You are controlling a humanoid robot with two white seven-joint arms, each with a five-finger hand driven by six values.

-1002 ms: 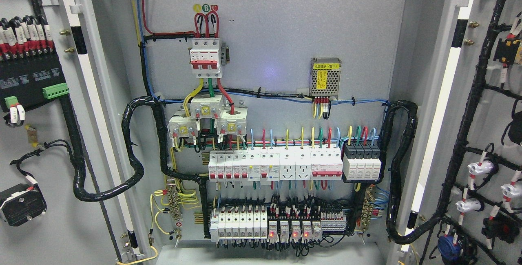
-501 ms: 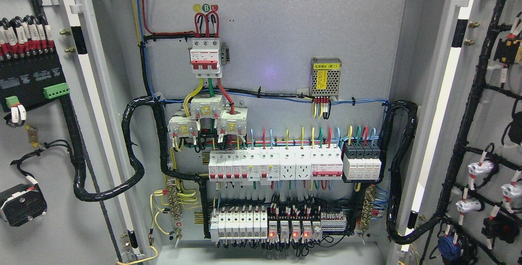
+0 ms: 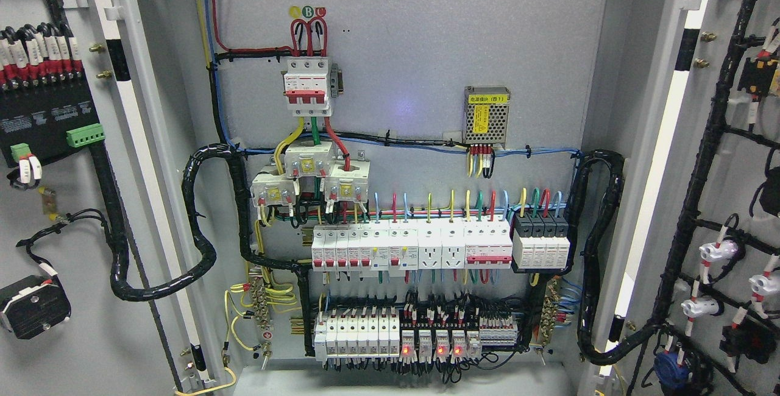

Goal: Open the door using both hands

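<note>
Both doors are swung wide, left door [image 3: 61, 213] and right door [image 3: 725, 158] either side of the wiring panel [image 3: 414, 140]. We can't see our hands, so their state's unknown.

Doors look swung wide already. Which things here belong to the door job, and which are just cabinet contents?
Job:
left door, open
right door, open

Just there:
main breaker
power supply module
breaker row
black cable loom

Neither robot hand shows.
</note>
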